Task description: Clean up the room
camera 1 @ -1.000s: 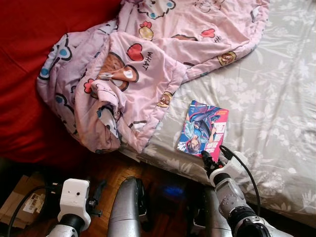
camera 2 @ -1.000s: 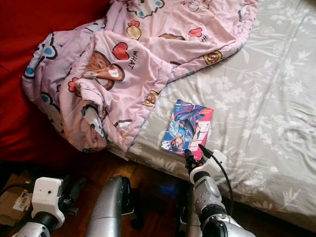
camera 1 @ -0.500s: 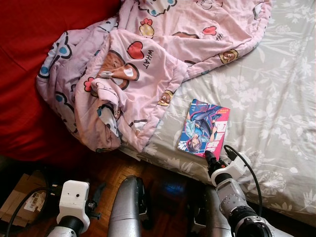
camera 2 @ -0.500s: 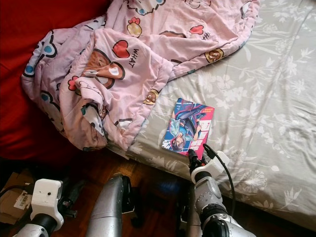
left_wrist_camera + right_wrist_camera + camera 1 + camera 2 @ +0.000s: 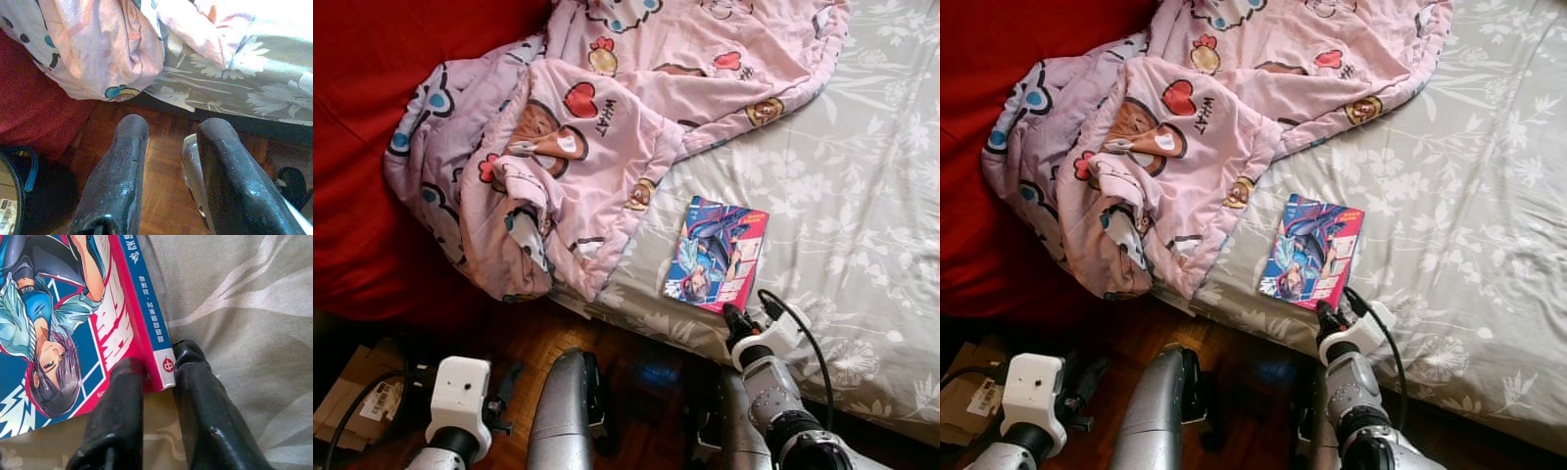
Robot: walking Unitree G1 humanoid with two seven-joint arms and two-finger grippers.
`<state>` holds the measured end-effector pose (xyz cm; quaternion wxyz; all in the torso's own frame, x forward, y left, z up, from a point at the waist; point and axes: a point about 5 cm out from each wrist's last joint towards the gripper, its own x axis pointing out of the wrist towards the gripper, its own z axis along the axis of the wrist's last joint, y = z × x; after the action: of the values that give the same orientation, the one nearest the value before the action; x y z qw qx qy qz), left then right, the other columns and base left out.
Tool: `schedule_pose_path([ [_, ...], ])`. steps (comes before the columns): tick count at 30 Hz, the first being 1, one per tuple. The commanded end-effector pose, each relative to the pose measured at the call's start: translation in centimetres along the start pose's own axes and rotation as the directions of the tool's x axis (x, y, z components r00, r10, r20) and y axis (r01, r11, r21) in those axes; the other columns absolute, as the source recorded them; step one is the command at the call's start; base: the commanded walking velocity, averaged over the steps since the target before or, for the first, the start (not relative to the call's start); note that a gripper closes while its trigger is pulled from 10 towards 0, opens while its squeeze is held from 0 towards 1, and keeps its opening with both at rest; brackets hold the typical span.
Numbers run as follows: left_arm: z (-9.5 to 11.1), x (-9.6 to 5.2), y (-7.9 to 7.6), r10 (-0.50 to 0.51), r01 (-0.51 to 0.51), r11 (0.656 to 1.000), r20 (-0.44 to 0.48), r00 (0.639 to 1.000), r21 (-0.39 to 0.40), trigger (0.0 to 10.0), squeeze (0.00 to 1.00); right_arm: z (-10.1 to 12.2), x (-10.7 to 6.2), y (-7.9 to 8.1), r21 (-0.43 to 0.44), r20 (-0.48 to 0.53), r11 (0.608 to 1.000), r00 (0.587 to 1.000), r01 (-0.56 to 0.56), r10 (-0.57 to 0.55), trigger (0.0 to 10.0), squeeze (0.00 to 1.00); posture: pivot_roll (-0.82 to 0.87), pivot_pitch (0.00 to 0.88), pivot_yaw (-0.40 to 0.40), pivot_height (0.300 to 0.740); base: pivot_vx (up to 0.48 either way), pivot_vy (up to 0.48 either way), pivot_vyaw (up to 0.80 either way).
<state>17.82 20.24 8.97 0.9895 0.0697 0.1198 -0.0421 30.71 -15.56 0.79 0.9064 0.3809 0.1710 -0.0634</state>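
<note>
Grey floral bedsheet [image 5: 822, 186] covers the bed across the right half of the head views, with a strip of wooden floor [image 5: 538, 338] below its near edge. Red fabric [image 5: 362, 147] lies at the upper left. One pink cartoon-print blanket [image 5: 578, 137] is bunched over the bed's left side, its lower fold hanging off the near edge toward the floor.

One comic book [image 5: 717, 254] lies flat on the sheet, cover up, just beside the blanket's right border at about 4 o'clock from the blanket's heart print. The book sits close to the near edge of the bed.

Right gripper [image 5: 735, 318] is at the book's near corner, at 6 o'clock from the book. In the right wrist view the two black fingers [image 5: 120, 416] are narrowly parted and straddle the corner of the book's spine [image 5: 146, 318], one finger over the cover side, the other on the sheet beside the spine. Whether they are actually pinching the book cannot be told.

Left gripper [image 5: 168, 171] hangs low over the floor, below the bed's edge, with its fingers set apart and nothing between them. A cardboard box [image 5: 352, 397] sits in a round black bin at the lower left.
</note>
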Motion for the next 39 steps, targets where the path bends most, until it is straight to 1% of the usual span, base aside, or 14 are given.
schedule_pose_path([
  [1,-1.2,-0.2,0.1,0.007,-0.007,1.0,-0.052,0.999,0.004,10.0,0.0,-2.0,-0.8,-0.8,-0.014,-0.063,0.999,0.997,0.052,-0.053,0.0,0.0,0.19,0.416,0.083,0.636,0.0,0.0,0.0],
  [10,-1.0,1.2,0.0,0.009,-0.009,1.0,-0.026,1.0,0.0,10.0,0.0,-2.3,-1.3,-1.6,-0.044,0.0,0.991,0.992,0.124,-0.124,0.0,0.0,0.16,0.366,0.063,0.636,0.0,0.0,0.0],
  [11,-0.9,1.7,0.0,0.009,-0.009,1.0,-0.018,1.0,-0.002,10.0,0.0,-2.3,-1.7,-2.2,-0.076,0.03,0.983,0.985,0.169,-0.167,0.0,0.0,0.15,0.351,0.056,0.636,0.0,0.0,0.0],
  [12,-0.9,1.7,0.0,0.009,-0.009,1.0,-0.018,1.0,-0.002,10.0,0.0,-2.3,-1.7,-2.2,-0.076,0.03,0.983,0.985,0.169,-0.167,0.0,0.0,0.15,0.351,0.056,0.636,0.0,0.0,0.0],
  [13,-0.9,2.0,-0.1,0.009,-0.009,1.0,-0.012,1.0,-0.003,10.0,0.0,-2.1,-1.9,-2.6,-0.118,0.066,0.971,0.977,0.209,-0.202,0.0,0.0,0.15,0.337,0.052,0.636,0.0,0.0,0.0],
  [15,-0.9,2.4,-0.1,0.01,-0.01,1.0,-0.005,1.0,-0.004,10.0,0.0,-1.9,-2.2,-3.0,-0.155,0.106,0.957,0.967,0.246,-0.232,0.0,0.0,0.14,0.32,0.047,0.636,0.0,0.0,0.0],
  [21,-0.8,3.7,-0.2,0.011,-0.011,1.0,0.013,1.0,-0.009,10.0,0.0,-1.9,-3.0,-3.9,-0.204,0.161,0.926,0.943,0.319,-0.29,0.0,0.0,0.11,0.281,0.034,0.636,0.0,0.0,0.0],
  [22,-0.8,4.2,-0.3,0.012,-0.012,1.0,0.023,1.0,-0.01,10.0,0.0,-2.0,-3.4,-4.5,-0.182,0.187,0.913,0.924,0.366,-0.333,0.0,0.0,0.11,0.269,0.03,0.636,0.0,0.0,0.0],
  [26,-0.8,4.9,-0.3,0.014,-0.014,1.0,0.033,0.999,-0.01,10.0,0.0,-2.1,-4.1,-5.8,-0.075,0.187,0.882,0.875,0.466,-0.447,0.0,0.0,0.1,0.245,0.023,0.636,0.0,0.0,0.0],
  [29,-0.9,5.5,-0.3,0.017,-0.016,1.0,0.04,0.999,-0.011,10.0,0.0,-2.2,-4.8,-7.6,0.071,0.143,0.817,0.804,0.573,-0.577,0.0,0.0,0.09,0.226,0.017,0.636,0.0,0.0,0.0],
  [30,-0.9,5.5,-0.3,0.017,-0.016,1.0,0.04,0.999,-0.011,10.0,0.0,-2.2,-4.8,-7.6,0.071,0.143,0.817,0.804,0.573,-0.577,0.0,0.0,0.09,0.226,0.017,0.636,0.0,0.0,0.0],
  [31,-0.9,5.6,-0.3,0.019,-0.019,1.0,0.044,0.999,-0.011,10.0,0.0,-2.0,-5.0,-7.9,0.094,0.144,0.797,0.784,0.596,-0.604,0.0,0.0,0.09,0.218,0.015,0.636,0.0,0.0,0.0],
  [34,-0.9,5.7,-0.2,0.022,-0.022,1.0,0.047,0.999,-0.012,10.0,0.0,-1.6,-5.0,-8.1,0.103,0.155,0.778,0.762,0.62,-0.628,0.0,0.0,0.09,0.211,0.013,0.636,0.0,0.0,0.0],
  [39,-1.0,6.0,-0.2,0.024,-0.024,1.0,0.057,0.998,-0.011,10.0,0.0,-1.4,-4.9,-8.0,0.128,0.156,0.771,0.755,0.623,-0.637,0.0,0.0,0.08,0.204,0.012,0.636,0.0,0.0,0.0],
])
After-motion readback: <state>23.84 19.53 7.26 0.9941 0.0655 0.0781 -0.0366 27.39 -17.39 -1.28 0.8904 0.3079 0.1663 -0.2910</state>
